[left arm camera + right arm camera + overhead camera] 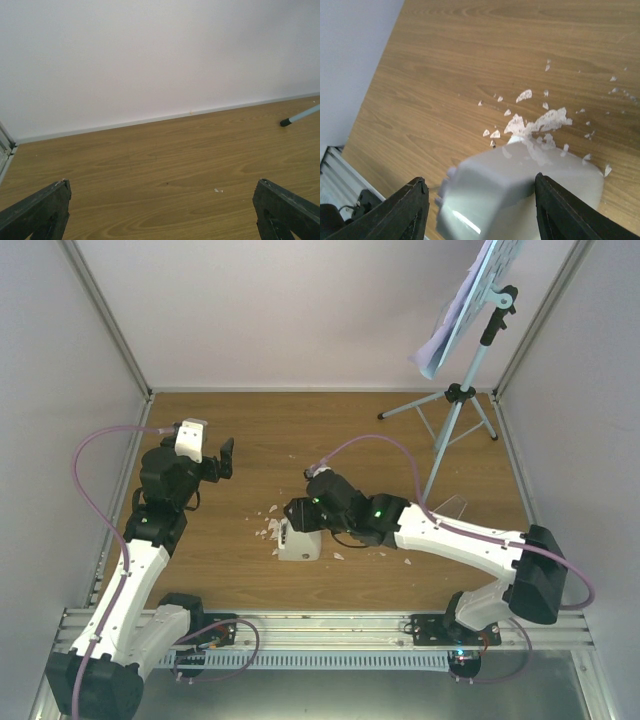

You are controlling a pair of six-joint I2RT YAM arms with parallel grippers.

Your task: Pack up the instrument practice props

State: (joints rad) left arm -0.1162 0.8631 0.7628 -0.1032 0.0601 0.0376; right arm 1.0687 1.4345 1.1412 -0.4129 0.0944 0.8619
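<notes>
The white pyramid-shaped metronome (298,541) stands on the wooden floor near the middle. In the right wrist view it (520,190) sits between my right gripper's two black fingers. My right gripper (296,512) is open and straddles its top; I cannot tell if a finger touches it. The pale blue music stand (462,392) stands at the back right on tripod legs, with white sheet-music pages (470,300) on its tilted desk. My left gripper (226,457) is open and empty at the left, over bare floor, far from the props. One stand leg tip (300,117) shows in the left wrist view.
Small white crumbly scraps (270,527) lie on the floor left of the metronome, and a few more (406,562) lie to its right. They also show in the right wrist view (537,120). White walls close the cell at back and sides. A metal rail (320,625) runs along the near edge.
</notes>
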